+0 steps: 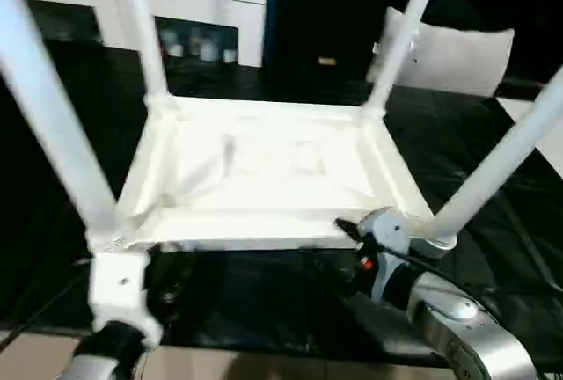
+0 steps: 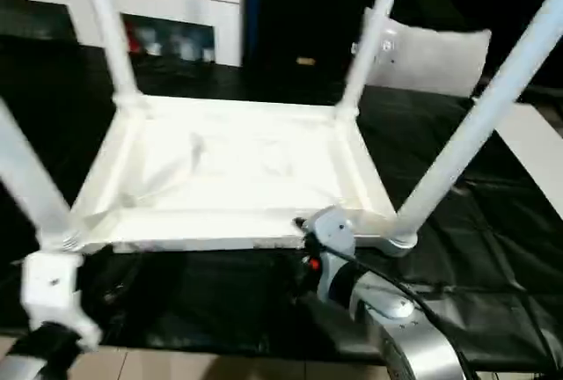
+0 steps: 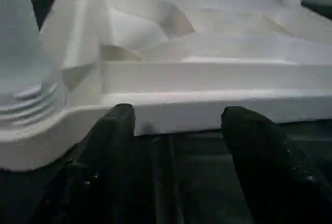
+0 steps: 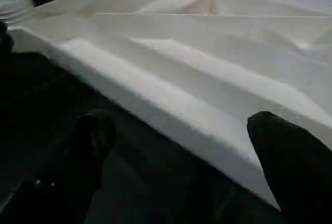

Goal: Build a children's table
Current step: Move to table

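Note:
The children's table (image 1: 264,169) lies upside down on a black cloth, its ribbed underside facing up. Four white legs stand in its corner sockets: front left (image 1: 53,125), back left (image 1: 145,28), back right (image 1: 400,46) and front right (image 1: 510,151). My left gripper (image 3: 179,117) is at the near rim beside the front left socket (image 3: 31,125). Its fingers (image 3: 116,123) stand apart with nothing between them. My right gripper (image 4: 181,120) is open wide just under the near rim, close to the front right leg, and holds nothing.
The black cloth (image 1: 264,301) covers the floor around the table, with light floor (image 1: 220,367) at the near edge. White furniture (image 1: 176,2) stands at the back left. A pale flat panel (image 1: 457,59) leans at the back right behind a leg.

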Robot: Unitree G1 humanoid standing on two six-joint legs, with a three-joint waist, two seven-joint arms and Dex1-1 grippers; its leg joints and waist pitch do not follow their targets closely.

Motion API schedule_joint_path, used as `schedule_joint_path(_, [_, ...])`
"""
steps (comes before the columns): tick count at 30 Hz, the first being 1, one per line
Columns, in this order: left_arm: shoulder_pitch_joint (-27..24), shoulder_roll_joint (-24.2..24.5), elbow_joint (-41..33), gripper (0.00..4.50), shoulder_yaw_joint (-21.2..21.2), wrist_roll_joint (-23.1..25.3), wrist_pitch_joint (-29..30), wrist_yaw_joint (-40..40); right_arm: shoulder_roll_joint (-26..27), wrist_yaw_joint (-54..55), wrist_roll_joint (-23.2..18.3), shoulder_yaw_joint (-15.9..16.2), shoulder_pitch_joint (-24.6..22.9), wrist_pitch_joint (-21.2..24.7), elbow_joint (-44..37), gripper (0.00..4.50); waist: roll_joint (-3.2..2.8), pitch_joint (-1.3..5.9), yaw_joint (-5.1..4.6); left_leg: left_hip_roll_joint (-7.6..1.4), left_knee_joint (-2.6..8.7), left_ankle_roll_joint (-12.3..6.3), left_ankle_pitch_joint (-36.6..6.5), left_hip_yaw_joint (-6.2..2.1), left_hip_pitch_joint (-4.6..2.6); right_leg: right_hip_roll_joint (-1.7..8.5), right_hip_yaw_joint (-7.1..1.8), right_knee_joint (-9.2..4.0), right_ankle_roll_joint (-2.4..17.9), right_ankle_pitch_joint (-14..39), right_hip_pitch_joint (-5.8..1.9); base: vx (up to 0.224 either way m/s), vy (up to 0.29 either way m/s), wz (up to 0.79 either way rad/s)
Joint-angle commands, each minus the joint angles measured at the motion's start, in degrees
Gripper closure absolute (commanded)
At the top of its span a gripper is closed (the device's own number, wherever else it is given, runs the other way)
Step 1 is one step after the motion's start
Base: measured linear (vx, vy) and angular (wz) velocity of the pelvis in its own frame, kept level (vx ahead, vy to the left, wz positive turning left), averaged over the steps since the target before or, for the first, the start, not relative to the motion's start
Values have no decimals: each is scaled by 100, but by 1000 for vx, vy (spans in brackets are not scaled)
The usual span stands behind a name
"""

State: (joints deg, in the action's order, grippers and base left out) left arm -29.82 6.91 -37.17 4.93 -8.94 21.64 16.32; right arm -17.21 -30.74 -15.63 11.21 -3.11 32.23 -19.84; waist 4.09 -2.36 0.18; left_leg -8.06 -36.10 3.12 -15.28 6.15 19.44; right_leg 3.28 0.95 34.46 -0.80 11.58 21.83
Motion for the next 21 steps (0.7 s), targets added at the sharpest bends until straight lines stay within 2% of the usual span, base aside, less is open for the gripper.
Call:
schedule_joint_path(1, [-139, 153, 107, 126, 75, -113, -168, 266, -244, -189, -126, -154, 98, 261, -44, 0, -96, -7, -42, -398, 638, 47, -2474, -111, 38, 359, -207, -548, 621, 2977, -51, -53, 0, 4])
schedule_joint_path(2, [-199, 292, 215, 113, 195, -215, -275, 465, -382, -307, -155, -135, 135, 383, 9, 0, -87, 4, -50, -391, 648, 139, -2558, -124, 58, 369, -211, -562, 426, 3208, -50, 0, 0, 0])
schedule_joint_path(4, [-174, 508, 410, 101, 427, -303, -398, 687, -495, -389, -129, -109, 184, 464, 102, 0, -105, 20, -49, -370, 650, 172, -2539, -130, 64, 363, -222, -577, 284, 3245, -27, 0, 0, 0])
schedule_joint_path(6, [-92, 803, 650, 85, 787, -419, -434, 874, -584, -390, -16, -100, 266, 492, 255, 0, -104, 25, -54, -356, 647, 158, -2487, -123, 67, 356, -226, -576, 272, 3145, -5, 0, 0, 0])
schedule_joint_path(7, [-73, 849, 690, 76, 861, -451, -426, 907, -596, -382, 8, -101, 282, 494, 286, 0, -108, 37, -62, -355, 647, 161, -2413, -126, 81, 365, -226, -557, 314, 3055, -15, 0, 0, 0])
schedule_joint_path(8, [25, 1045, 872, 69, 1251, -649, -410, 1080, -628, -315, 98, -130, 375, 546, 448, 0, -148, 41, -68, -370, 658, 182, -2359, -133, 89, 364, -222, -534, 387, 2865, -27, 0, 0, 0])
schedule_joint_path(10, [57, 1181, 990, 58, 1516, -771, -452, 1153, -648, -232, 140, -160, 450, 568, 561, 0, -137, 54, -85, -356, 645, 175, -2301, -112, 73, 348, -224, -510, 506, 2623, -6, 0, 0, 0])
schedule_joint_path(11, [39, 1243, 1009, 48, 1650, -876, -453, 1221, -637, -161, 161, -203, 500, 581, 635, 0, -162, 65, -89, -371, 655, 169, -2181, -108, 85, 352, -228, -484, 587, 2361, -35, 0, 0, 0])
schedule_joint_path(13, [-63, 1478, 1080, 37, 1922, -1172, -420, 1489, -625, -9, 206, -273, 607, 602, 763, 0, -163, 82, -93, -388, 652, 148, -1967, -92, 92, 351, -229, -436, 738, 1908, -58, 0, 0, 0])
schedule_joint_path(14, [-63, 1478, 1080, 34, 1922, -1172, -420, 1489, -625, -9, 206, -273, 607, 602, 763, 0, -161, 90, -98, -374, 659, 103, -1827, -75, 116, 343, -231, -411, 815, 1680, -74, 0, 0, 0])
schedule_joint_path(15, [-66, 1688, 1224, 27, 2172, -1424, -409, 1686, -602, 104, 240, -342, 712, 636, 903, 0, -160, 98, -95, -374, 649, 88, -1741, -62, 110, 336, -231, -396, 843, 1547, -82, 0, 0, 0])
schedule_joint_path(16, [-34, 1759, 1291, 5, 2250, -1484, -414, 1753, -592, 135, 254, -362, 750, 638, 962, 0, -163, 107, -89, -366, 636, 39, -1597, -37, 78, 324, -235, -379, 917, 1324, -61, 0, 0, 0])
schedule_joint_path(17, [4, 1838, 1353, 5, 2308, -1517, -440, 1834, -581, 170, 272, -383, 784, 635, 1019, 0, -171, 122, -100, -372, 637, 17, -1396, -39, 95, 329, -228, -346, 998, 1074, -103, 0, 0, 0])
schedule_joint_path(19, [180, 1994, 1510, 5, 2377, -1656, -434, 2085, -560, 233, 303, -409, 845, 674, 1134, 0, -152, 127, -87, -379, 626, -44, -1169, -8, 66, 338, -229, -343, 1070, 868, -111, 26, -6, 1])
schedule_joint_path(20, [206, 2013, 1529, 5, 2383, -1677, -429, 2116, -559, 240, 306, -412, 850, 681, 1146, 0, -175, 130, -62, -366, 626, -62, -1060, 4, 50, 326, -223, -332, 1112, 806, -110, 0, 0, 0])
schedule_joint_path(21, [479, 2210, 1701, 5, 2390, -1823, -356, 2367, -535, 306, 324, -425, 887, 752, 1247, 0, -168, 128, -62, -375, 630, -62, -1004, 3, 56, 332, -225, -326, 1130, 750, -122, 0, 0, 0])
